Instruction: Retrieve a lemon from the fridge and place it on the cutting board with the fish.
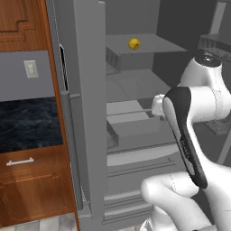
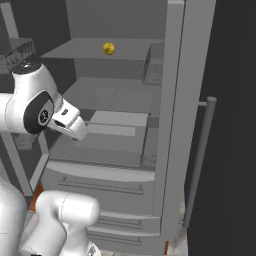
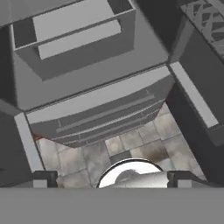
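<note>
**Ana:** Left base view has the fridge (image 1: pixel 131 113) standing wide open, both doors swung out. See the lemon (image 1: pixel 134 43)? It sits alone on the upper shelf (image 1: pixel 158 43), toward the front.

**Ben:** Got it. From the right base camera the lemon (image 2: pixel 108 48) is on that same grey shelf (image 2: pixel 100 50), well above the arm. Nothing is touching it.

**Ana:** And the gripper (image 3: pixel 111 180)?

**Ben:** Hand view shows the two dark fingertips (image 3: pixel 43 178) far apart at the bottom edge, nothing between them. The camera looks down past the fridge's lower drawers (image 3: pixel 100 116) onto the tiled floor (image 3: pixel 131 144) in front of the fridge.

**Ana:** So the hand is low against the fridge, near the middle shelves, pointed downward.

**Ben:** Yes. In the right base view the white wrist (image 2: pixel 67 120) is in front of the crisper bins (image 2: pixel 115 125), well below the lemon's shelf.

**Ana:** Left of the fridge I see wooden cabinets (image 1: pixel 31 185), a dark stone backsplash (image 1: pixel 29 124) and a wall switch (image 1: pixel 31 68).

**Ben:** A wire door basket (image 2: pixel 155 70) hangs right of the lemon's shelf.
</note>
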Motion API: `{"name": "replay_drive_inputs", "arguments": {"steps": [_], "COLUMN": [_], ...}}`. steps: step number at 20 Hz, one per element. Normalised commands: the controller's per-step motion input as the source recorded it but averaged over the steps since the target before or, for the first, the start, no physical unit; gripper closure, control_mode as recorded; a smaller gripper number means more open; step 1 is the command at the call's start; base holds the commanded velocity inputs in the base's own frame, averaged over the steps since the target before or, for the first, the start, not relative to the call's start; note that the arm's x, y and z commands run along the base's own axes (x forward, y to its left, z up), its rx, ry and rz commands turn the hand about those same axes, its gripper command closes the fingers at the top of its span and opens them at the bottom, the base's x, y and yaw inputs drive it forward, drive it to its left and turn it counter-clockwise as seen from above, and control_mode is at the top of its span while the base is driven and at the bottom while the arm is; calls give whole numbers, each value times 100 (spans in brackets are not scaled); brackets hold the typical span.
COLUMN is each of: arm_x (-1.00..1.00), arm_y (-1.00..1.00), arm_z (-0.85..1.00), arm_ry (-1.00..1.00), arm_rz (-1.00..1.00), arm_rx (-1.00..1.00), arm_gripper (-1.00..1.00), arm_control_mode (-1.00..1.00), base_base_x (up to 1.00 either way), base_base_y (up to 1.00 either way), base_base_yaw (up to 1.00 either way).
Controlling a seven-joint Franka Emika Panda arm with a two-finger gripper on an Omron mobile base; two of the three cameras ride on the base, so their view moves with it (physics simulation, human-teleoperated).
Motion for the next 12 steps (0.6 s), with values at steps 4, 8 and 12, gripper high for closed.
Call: {"name": "replay_drive_inputs", "arguments": {"steps": [4, 8, 12], "arm_x": [-1, 0, 0], "arm_y": [0, -19, -11], "arm_z": [-37, -5, -1], "arm_ry": [1, 1, 2], "arm_rz": [27, 0, 0], "arm_rx": [-62, 0, 20], "arm_gripper": [-100, -100, -100], "arm_control_mode": [-100, -100, -100], "base_base_x": [0, 0, 0], "base_base_y": [0, 0, 0], "base_base_yaw": [0, 0, 0]}}
